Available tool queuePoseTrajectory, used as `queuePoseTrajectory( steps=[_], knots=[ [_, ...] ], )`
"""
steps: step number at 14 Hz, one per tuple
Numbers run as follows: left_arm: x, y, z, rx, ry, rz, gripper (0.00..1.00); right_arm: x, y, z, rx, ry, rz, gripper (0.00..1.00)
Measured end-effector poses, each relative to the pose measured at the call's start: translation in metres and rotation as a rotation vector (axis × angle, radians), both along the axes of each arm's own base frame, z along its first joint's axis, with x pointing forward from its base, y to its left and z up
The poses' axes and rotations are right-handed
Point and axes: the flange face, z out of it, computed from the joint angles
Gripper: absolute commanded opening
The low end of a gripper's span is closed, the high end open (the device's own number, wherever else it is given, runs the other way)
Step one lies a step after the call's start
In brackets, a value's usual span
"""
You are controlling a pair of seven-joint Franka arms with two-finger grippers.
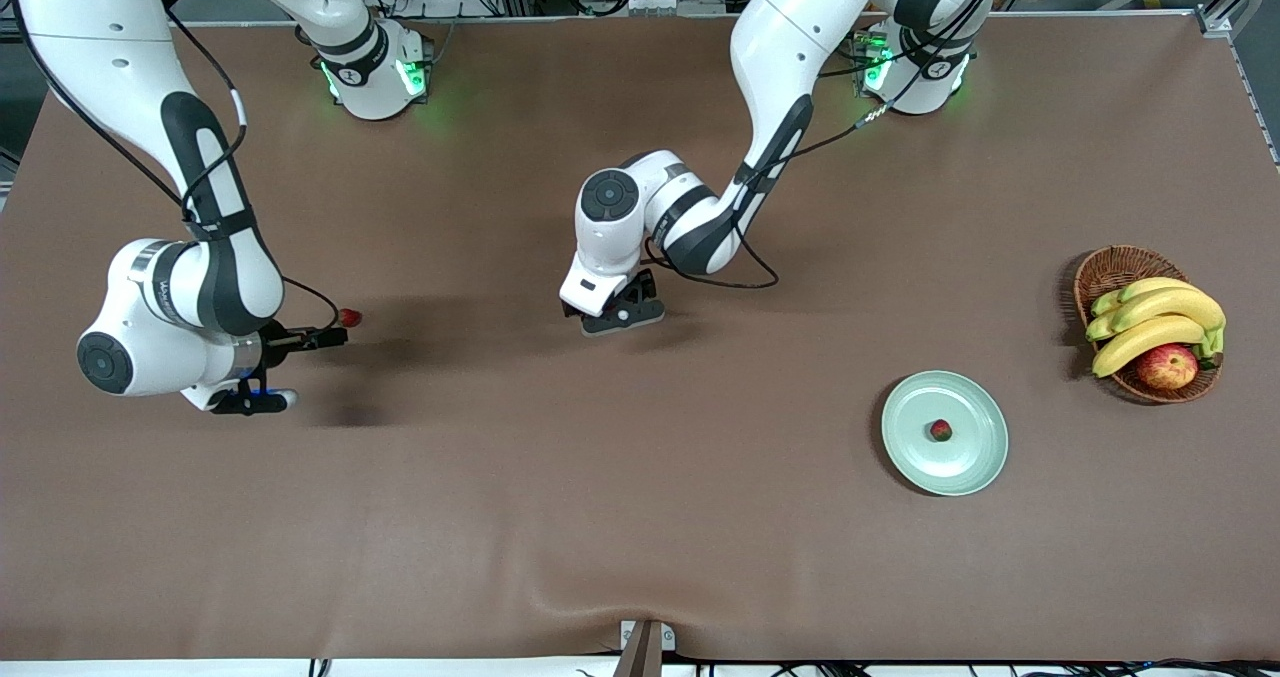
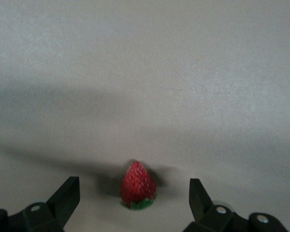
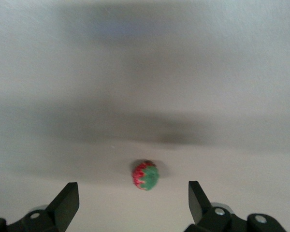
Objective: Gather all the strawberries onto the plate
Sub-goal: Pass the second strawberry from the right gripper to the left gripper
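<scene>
Listing from the front camera's edge of the brown table [image 1: 640, 517] outward:

1. Plate [image 1: 975, 467], pale mint green, toward the left arm's end; one strawberry [image 1: 941, 430] lies on it near the centre.
2. Right claw [image 1: 262, 397], low over the table at the right arm's end, jaws spread wide, holding nothing. In its wrist view a second strawberry [image 3: 145, 175] lies on the table between the fingers [image 3: 65, 203], cap showing, untouched; the front view shows it beside the arm [image 1: 349, 317].
3. Wicker basket [image 1: 1110, 267], just farther than the plate, holding bananas [image 1: 1160, 322] and an apple [image 1: 1167, 366].
4. Left claw [image 1: 622, 315], low over mid-table, jaws wide, empty. Its wrist view shows a third strawberry [image 2: 137, 186] upright on its cap between the fingers [image 2: 66, 199], apart from both.
</scene>
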Motion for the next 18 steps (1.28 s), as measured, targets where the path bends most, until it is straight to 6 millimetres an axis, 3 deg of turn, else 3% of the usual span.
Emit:
queuePoseTrajectory(
  steps=[3, 4, 5, 9, 14, 16, 18],
  knots=[
    [-0.002, -0.004, 0.002, -0.002, -0.005, -0.018, 1.0, -0.011, 0.002, -0.016, -0.009, 0.01, 0.012, 1.0],
    [-0.005, -0.006, 0.001, 0.0, -0.006, -0.025, 0.81, -0.015, 0.002, -0.022, -0.011, 0.012, 0.013, 1.0],
    [-0.008, -0.007, 0.0, 0.003, -0.007, -0.031, 0.56, -0.018, 0.003, -0.027, -0.011, 0.019, 0.013, 1.0],
    [-0.01, -0.007, -0.01, 0.014, 0.0, -0.035, 0.0, -0.027, 0.004, -0.039, -0.011, 0.043, 0.015, 0.94],
    [-0.001, -0.004, -0.003, 0.03, -0.036, -0.053, 0.0, -0.033, 0.007, -0.046, -0.01, 0.058, 0.018, 0.83],
    [0.031, 0.014, 0.019, 0.036, -0.077, 0.0, 0.0, -0.033, 0.007, -0.05, -0.012, 0.052, 0.019, 0.82],
    [0.085, 0.06, 0.062, 0.055, -0.106, 0.12, 0.0, -0.032, 0.009, -0.055, -0.016, 0.045, 0.021, 0.79]
  ],
)
